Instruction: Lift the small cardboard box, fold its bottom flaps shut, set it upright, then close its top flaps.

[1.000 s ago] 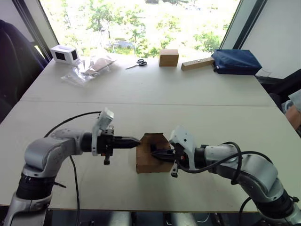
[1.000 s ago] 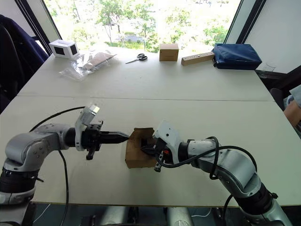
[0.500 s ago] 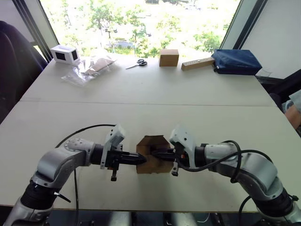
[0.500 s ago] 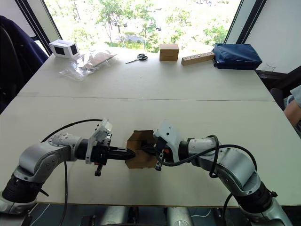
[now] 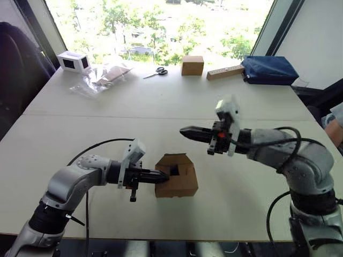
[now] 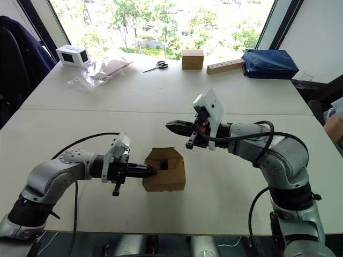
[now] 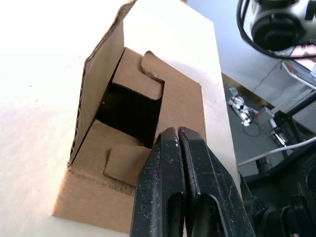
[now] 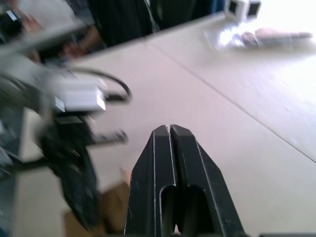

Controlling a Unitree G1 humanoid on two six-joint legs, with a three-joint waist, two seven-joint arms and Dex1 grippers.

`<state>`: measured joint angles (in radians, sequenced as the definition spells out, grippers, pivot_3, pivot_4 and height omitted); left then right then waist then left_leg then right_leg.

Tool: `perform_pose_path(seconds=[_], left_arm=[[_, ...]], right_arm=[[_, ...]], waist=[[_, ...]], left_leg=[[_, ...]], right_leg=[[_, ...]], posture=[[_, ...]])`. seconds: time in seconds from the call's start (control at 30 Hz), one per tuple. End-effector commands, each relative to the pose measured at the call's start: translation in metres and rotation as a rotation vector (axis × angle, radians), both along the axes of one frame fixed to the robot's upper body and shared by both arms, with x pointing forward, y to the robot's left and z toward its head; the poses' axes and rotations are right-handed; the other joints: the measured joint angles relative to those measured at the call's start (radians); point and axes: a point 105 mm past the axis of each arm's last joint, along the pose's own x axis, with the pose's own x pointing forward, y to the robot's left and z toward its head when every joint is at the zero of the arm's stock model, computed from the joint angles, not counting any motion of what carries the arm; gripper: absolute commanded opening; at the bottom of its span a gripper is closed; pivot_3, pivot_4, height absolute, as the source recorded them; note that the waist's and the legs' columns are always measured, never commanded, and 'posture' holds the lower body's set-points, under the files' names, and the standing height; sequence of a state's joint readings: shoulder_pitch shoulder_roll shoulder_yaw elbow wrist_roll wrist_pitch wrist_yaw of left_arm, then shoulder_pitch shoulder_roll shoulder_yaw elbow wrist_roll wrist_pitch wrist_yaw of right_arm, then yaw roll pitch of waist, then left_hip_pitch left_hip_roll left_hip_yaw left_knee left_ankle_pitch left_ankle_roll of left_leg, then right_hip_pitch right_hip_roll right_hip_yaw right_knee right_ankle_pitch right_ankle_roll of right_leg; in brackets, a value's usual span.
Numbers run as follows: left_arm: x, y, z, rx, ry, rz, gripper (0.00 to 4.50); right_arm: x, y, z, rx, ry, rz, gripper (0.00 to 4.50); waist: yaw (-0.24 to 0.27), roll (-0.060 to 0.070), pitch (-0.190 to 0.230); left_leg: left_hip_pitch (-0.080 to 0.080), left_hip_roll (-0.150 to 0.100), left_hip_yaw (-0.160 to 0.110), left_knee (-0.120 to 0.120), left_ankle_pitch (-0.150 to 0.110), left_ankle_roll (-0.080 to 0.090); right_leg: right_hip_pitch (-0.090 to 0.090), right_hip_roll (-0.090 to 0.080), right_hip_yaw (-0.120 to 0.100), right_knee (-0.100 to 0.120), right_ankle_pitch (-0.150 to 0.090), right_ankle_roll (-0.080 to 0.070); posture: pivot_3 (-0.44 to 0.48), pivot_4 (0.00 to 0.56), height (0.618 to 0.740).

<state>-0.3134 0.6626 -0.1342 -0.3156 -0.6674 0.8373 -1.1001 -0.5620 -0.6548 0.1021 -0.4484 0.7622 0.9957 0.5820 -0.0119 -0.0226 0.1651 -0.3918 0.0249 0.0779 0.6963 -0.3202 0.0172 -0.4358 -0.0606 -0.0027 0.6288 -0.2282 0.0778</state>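
No readable brand, label or print appears on the small cardboard box (image 5: 176, 175), which rests on the table (image 5: 161, 107) near its front edge; its flaps (image 7: 129, 101) stand partly folded, leaving a dark opening. The left gripper (image 5: 159, 178) reaches in level, fingers pressed together, tips against the box's left side, grasping nothing. The right gripper (image 5: 185, 131) hangs raised above the table, well apart from the box, fingers likewise closed and empty.

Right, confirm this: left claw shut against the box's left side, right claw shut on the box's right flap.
Wrong on the right claw: the right eye view shows it shut but raised clear of the box, gripping nothing. The left claw is shut against the box's left side.
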Motion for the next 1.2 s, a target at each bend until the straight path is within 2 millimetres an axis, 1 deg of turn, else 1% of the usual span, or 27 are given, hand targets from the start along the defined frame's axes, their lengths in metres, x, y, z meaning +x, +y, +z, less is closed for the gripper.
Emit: perform_pose_path(seconds=[0.03, 0.17, 0.2, 0.27, 0.33, 0.43, 0.57, 0.67, 0.73, 0.8, 1.03, 1.13, 1.2], left_arm=[[0.002, 0.001, 0.005, -0.014, -0.025, 0.019, 0.07], [0.002, 0.000, 0.006, -0.024, -0.025, 0.025, 0.07], [0.002, 0.000, 0.007, -0.025, -0.026, 0.028, 0.07], [0.002, 0.000, 0.007, -0.027, -0.025, 0.031, 0.07], [0.002, 0.000, 0.007, -0.027, -0.024, 0.032, 0.07], [0.002, 0.001, 0.006, -0.025, -0.024, 0.032, 0.07], [0.001, 0.003, 0.007, -0.018, -0.021, 0.027, 0.07], [0.001, 0.004, 0.007, -0.012, -0.021, 0.024, 0.07], [-0.001, 0.005, 0.008, -0.008, -0.020, 0.013, 0.07], [-0.003, 0.007, 0.010, -0.005, -0.015, -0.006, 0.07], [-0.002, 0.017, 0.017, 0.014, -0.032, -0.031, 0.07], [0.003, 0.021, 0.023, 0.007, -0.045, -0.017, 0.07], [0.011, 0.023, 0.030, -0.016, -0.059, 0.016, 0.07]], right_arm=[[0.007, 0.006, -0.012, -0.085, -0.046, 0.028, 0.00], [-0.001, 0.015, -0.013, -0.090, -0.051, 0.101, 0.00], [-0.005, 0.017, -0.014, -0.091, -0.045, 0.125, 0.00], [-0.012, 0.018, -0.015, -0.089, -0.041, 0.156, 0.00], [-0.014, 0.019, -0.015, -0.088, -0.042, 0.165, 0.00], [-0.025, 0.020, -0.012, -0.067, -0.035, 0.191, 0.00], [-0.039, 0.022, -0.016, -0.066, -0.015, 0.214, 0.00], [-0.045, 0.024, -0.019, -0.066, -0.001, 0.223, 0.00], [-0.053, 0.027, -0.024, -0.071, 0.015, 0.245, 0.00], [-0.055, 0.029, -0.028, -0.076, 0.027, 0.245, 0.00], [-0.051, 0.031, -0.036, -0.091, 0.036, 0.220, 0.00], [-0.049, 0.030, -0.039, -0.099, 0.040, 0.211, 0.00], [-0.049, 0.030, -0.040, -0.100, 0.043, 0.210, 0.00]], waist=[[-0.001, 0.000, 0.000], [0.000, 0.000, 0.000], [0.000, 0.000, 0.000], [0.001, 0.000, 0.000], [0.001, 0.000, 0.000], [0.001, 0.000, 0.000], [0.000, 0.000, 0.000], [0.000, 0.000, 0.000], [0.000, 0.000, 0.000], [0.000, 0.000, 0.000], [0.000, 0.000, 0.000], [0.001, 0.000, 0.000], [0.002, 0.000, 0.000]], left_leg=[[0.000, 0.000, 0.000, 0.000, 0.000, 0.000], [0.000, 0.000, 0.000, 0.000, 0.000, 0.000], [0.000, 0.000, 0.000, 0.000, 0.000, 0.000], [0.000, 0.000, 0.000, 0.000, 0.000, 0.000], [0.000, 0.000, 0.000, 0.000, 0.000, 0.000], [0.000, 0.000, 0.000, 0.000, 0.000, 0.000], [0.000, 0.000, 0.000, 0.000, 0.000, 0.000], [0.000, 0.000, 0.000, 0.000, 0.000, 0.000], [0.000, 0.000, 0.000, 0.000, 0.000, 0.000], [0.000, 0.000, 0.000, 0.000, 0.000, 0.000], [0.000, 0.000, 0.000, 0.000, 0.000, 0.000], [0.000, 0.000, 0.000, 0.000, 0.000, 0.000], [0.000, 0.000, 0.000, 0.000, 0.000, 0.000]], right_leg=[[0.000, 0.000, 0.000, 0.000, 0.000, 0.000], [0.000, 0.000, 0.000, 0.000, 0.000, 0.000], [0.000, 0.000, 0.000, 0.000, 0.000, 0.000], [0.000, 0.000, 0.000, 0.000, 0.000, 0.000], [0.000, 0.000, 0.000, 0.000, 0.000, 0.000], [0.000, 0.000, 0.000, 0.000, 0.000, 0.000], [0.000, -0.001, 0.000, 0.000, 0.000, 0.000], [0.000, -0.001, 0.000, 0.000, 0.000, 0.000], [0.000, -0.001, 0.000, 0.000, 0.000, 0.000], [0.000, -0.001, 0.000, 0.000, 0.000, 0.000], [-0.001, -0.001, 0.000, 0.000, 0.000, 0.000], [-0.001, -0.001, 0.000, 0.000, 0.000, 0.000], [-0.001, -0.001, 0.000, 0.000, 0.000, 0.000]], posture=[[0.000, 0.150, 0.740], [0.000, 0.150, 0.740], [0.000, 0.150, 0.740], [0.000, 0.150, 0.740], [0.000, 0.150, 0.740], [0.000, 0.150, 0.740], [0.000, 0.150, 0.740], [0.000, 0.150, 0.740], [0.000, 0.150, 0.740], [0.000, 0.150, 0.740], [0.000, 0.150, 0.740], [0.000, 0.150, 0.740], [0.000, 0.150, 0.740]])
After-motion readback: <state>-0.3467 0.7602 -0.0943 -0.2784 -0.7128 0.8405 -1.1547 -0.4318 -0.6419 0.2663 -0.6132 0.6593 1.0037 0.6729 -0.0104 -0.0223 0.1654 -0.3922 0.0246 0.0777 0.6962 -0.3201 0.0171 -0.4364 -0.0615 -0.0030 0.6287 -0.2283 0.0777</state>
